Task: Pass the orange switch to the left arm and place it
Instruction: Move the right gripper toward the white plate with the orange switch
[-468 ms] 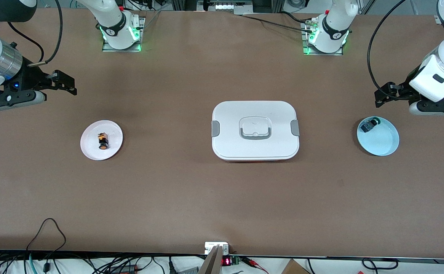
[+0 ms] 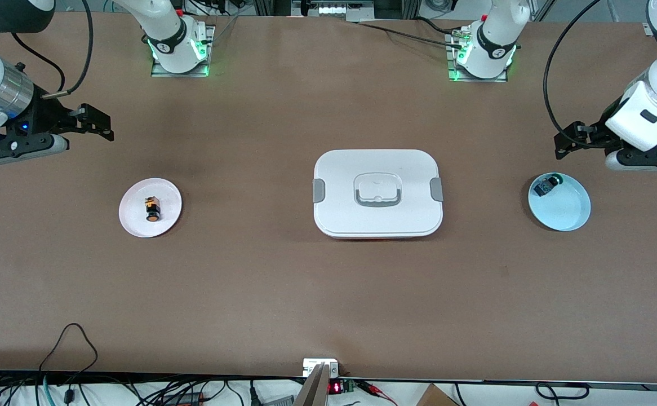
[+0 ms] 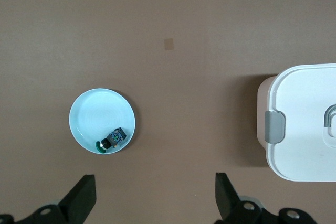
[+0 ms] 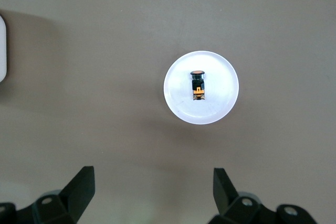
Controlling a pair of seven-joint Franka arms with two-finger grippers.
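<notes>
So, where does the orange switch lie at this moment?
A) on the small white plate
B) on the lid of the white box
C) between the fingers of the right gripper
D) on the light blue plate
A: the orange switch lies on the small white plate, toward the right arm's end of the table.

White box with grey clips on a brown table. Orange switch (black body) on a white plate; the other plate is pale blue.
</notes>
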